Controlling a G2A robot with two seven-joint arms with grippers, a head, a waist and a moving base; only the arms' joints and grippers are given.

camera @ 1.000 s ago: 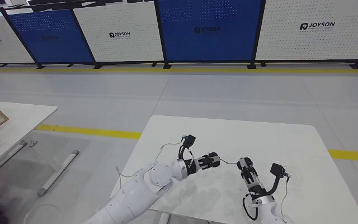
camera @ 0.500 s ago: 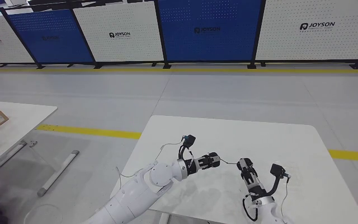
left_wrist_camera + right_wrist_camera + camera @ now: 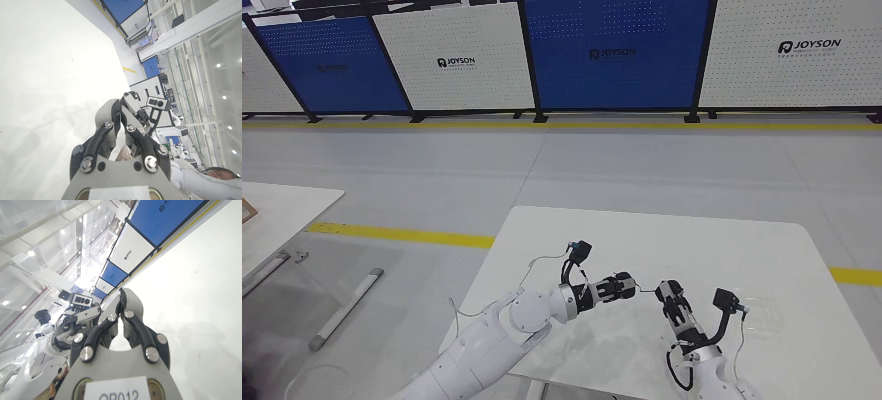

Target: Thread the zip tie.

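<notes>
Jaws of left gripper and right gripper each clench the zip tie, stretched between them above the table, probably to line its ends up for threading.

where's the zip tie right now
In the top view the zip tie stretches between the left gripper and the right gripper, over the table's near part.

Zip tie: one thin, dark strip, too slender for the head or any loop to be made out. It lies roughly level above the white table, spanning the short gap between the left gripper and the right gripper, each end pinched in closed fingertips.
</notes>
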